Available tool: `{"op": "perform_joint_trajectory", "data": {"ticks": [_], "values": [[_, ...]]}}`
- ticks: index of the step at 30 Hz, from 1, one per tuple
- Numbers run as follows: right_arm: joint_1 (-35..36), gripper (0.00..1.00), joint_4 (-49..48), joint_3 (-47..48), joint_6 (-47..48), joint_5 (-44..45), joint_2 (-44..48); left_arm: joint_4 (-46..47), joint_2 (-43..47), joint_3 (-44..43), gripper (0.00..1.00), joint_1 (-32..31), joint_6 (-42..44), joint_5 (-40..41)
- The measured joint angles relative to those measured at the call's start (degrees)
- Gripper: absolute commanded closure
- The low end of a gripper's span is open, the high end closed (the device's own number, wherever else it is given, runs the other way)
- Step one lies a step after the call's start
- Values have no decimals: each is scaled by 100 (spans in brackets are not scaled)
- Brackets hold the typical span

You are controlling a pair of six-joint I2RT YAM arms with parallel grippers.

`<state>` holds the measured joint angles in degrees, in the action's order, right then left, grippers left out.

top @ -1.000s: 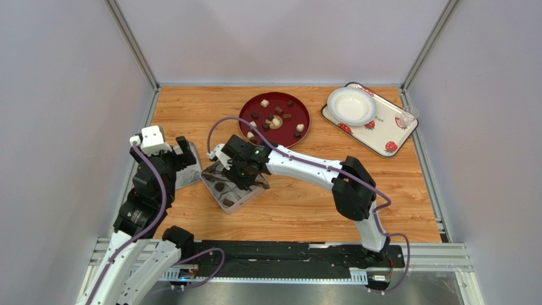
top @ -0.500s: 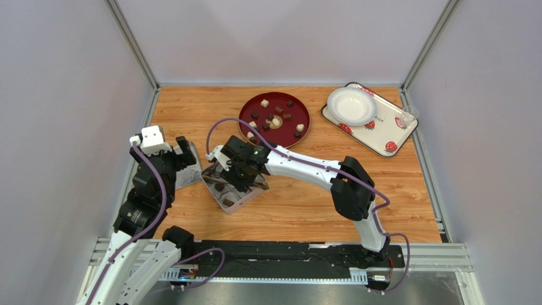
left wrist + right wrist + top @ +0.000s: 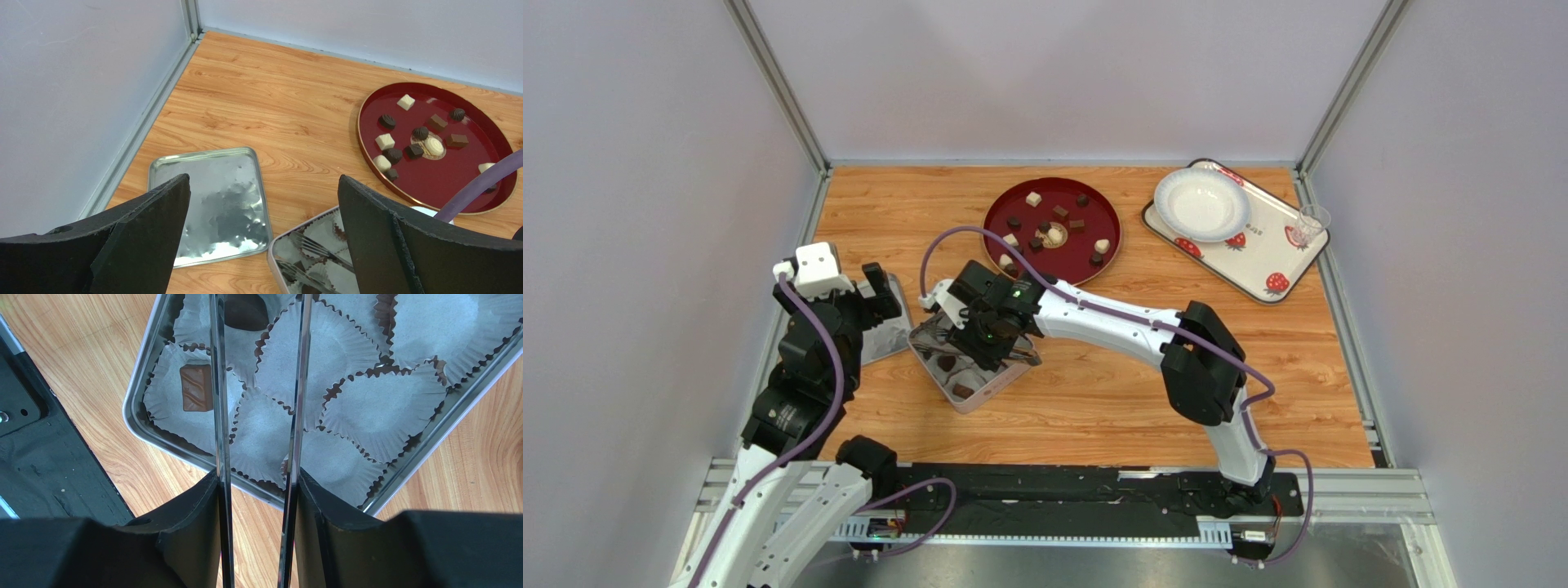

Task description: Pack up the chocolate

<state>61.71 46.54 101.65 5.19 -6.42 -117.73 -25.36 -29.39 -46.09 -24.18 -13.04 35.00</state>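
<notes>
right hand (image 3: 256, 485): clenched on the tongs (image 3: 217, 386), one finger on each metal arm. The two arms stand apart and nothing is held between them; their tips run off the top of the wrist view.

Under it is the open tin (image 3: 134, 395) on the desk (image 3: 1100, 392), lined with paper cups (image 3: 344, 349). Chocolate in the tin: one brown rectangular piece (image 3: 196, 387) in a cup by the tin's side wall, just beside one tong arm, and one dark round piece (image 3: 245, 309) in the next cup along, between the arms. The other cups in view are bare.

left hand (image 3: 263, 184): released, fingers spread wide, grasping nothing, hovering over the tin lid (image 3: 209, 208). The lid lies flat by the left wall, just beside the tin.

The rest of the chocolate (image 3: 385, 141), dark and cream pieces, is loose on the red plate (image 3: 466, 177), further back, near the tin.

Far right corner: patterned tray (image 3: 1259, 263) carrying a white plate (image 3: 1200, 202) and a small clear cup (image 3: 1312, 223), well apart from both hands.
</notes>
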Motion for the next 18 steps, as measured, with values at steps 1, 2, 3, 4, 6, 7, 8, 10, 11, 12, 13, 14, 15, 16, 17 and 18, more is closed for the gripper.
{"op": "perform_joint_trajectory", "data": {"ticks": [1,2,3,4,6,7,8,10,11,12,13,14,15,16,17,18], "values": [[0,57,0,0,4,0,0,0,0,0,2,0,2,0],[0,58,0,0,4,0,0,0,0,0,2,0,4,0],[0,58,0,0,4,-2,2,0,0,0,2,2,9,0],[0,59,-2,0,7,-2,2,2,0,0,2,2,9,0],[0,60,-9,0,7,-2,2,2,0,0,2,0,11,0],[0,60,-9,0,7,0,2,2,0,0,2,0,11,0],[0,60,-11,0,7,2,2,4,2,0,2,0,11,0],[0,62,-11,0,4,22,7,7,2,0,2,2,11,0],[0,63,-13,0,2,37,15,11,2,0,2,0,11,0],[0,63,-11,0,2,59,28,13,2,0,2,2,11,0],[0,65,-11,0,0,90,50,15,2,0,2,2,11,0],[-2,65,-9,0,0,107,79,20,2,0,2,0,11,0],[-13,66,-9,0,-4,144,120,26,2,0,2,0,11,0],[-31,67,-7,0,-9,175,184,35,2,0,2,0,11,0],[-44,67,-4,0,-17,199,256,35,2,0,2,0,11,0],[-48,67,-9,0,-22,232,337,35,4,0,2,2,11,0]]}}
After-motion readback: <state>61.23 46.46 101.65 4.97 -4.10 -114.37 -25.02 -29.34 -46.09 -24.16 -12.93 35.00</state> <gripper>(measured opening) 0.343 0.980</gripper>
